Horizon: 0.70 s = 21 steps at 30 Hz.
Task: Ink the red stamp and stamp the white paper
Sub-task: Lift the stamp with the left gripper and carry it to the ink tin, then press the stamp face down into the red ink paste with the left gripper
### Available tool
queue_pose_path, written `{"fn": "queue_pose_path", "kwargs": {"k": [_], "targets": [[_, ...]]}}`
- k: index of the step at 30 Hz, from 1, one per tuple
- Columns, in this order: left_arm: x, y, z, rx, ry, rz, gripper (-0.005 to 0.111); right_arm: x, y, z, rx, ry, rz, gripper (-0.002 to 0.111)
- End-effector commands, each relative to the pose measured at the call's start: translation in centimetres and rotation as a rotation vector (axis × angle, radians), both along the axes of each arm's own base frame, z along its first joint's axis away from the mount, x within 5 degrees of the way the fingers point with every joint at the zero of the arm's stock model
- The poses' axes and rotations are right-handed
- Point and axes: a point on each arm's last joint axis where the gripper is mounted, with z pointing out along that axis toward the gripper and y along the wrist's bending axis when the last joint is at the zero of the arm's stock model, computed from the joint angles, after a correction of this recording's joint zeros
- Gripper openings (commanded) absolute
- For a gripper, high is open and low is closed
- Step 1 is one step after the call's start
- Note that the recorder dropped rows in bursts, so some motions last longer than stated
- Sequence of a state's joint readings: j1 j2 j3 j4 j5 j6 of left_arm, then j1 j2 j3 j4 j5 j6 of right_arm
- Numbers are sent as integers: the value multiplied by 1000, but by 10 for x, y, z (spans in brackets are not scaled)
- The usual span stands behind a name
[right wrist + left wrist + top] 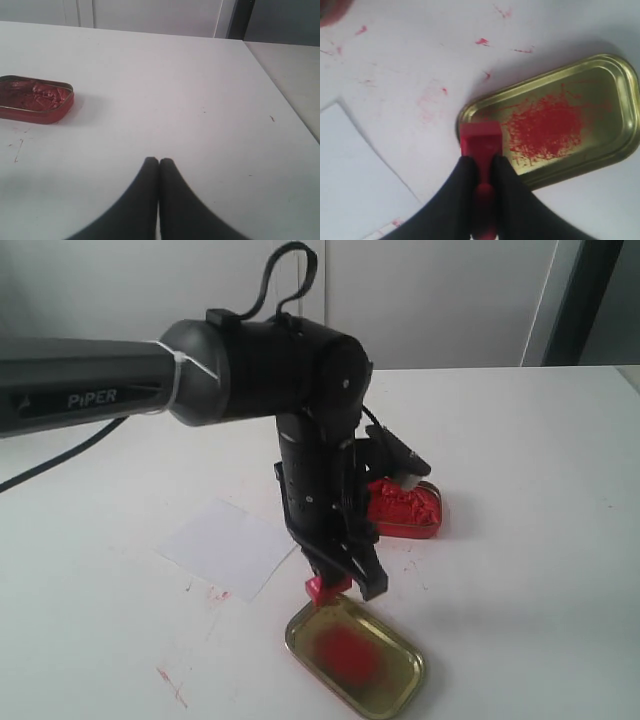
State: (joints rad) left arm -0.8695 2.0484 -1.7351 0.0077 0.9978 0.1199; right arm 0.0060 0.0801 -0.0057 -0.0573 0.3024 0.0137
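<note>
The left gripper (342, 585) is pinching the red stamp (321, 588) by its handle over the far-left corner of the red-smeared gold lid (404, 692), on its way to be inked, while the white paper (225, 540) to the left is showing no clear imprint.

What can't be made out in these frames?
- Printing face of the red stamp: turned downward in every view, so whether it is inked is unknown.
- The white paper: cut off by the picture edge in the left wrist view.
- The red ink tin: partly behind the left arm in the exterior view.
</note>
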Motion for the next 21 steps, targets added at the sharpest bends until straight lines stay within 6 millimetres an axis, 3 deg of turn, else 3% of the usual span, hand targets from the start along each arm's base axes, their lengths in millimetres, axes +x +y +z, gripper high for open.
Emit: {"fn": "queue_pose_path", "kwargs": {"k": [1, 10, 21], "targets": [[16, 10, 21, -35, -20, 13, 0, 0, 0, -1, 7, -9, -7, 0], [51, 17, 36, -115, -31, 31, 0, 0, 0, -1, 9, -9, -8, 0], [90, -18, 26, -216, -113, 21, 0, 0, 0, -1, 10, -9, -8, 0]]}}
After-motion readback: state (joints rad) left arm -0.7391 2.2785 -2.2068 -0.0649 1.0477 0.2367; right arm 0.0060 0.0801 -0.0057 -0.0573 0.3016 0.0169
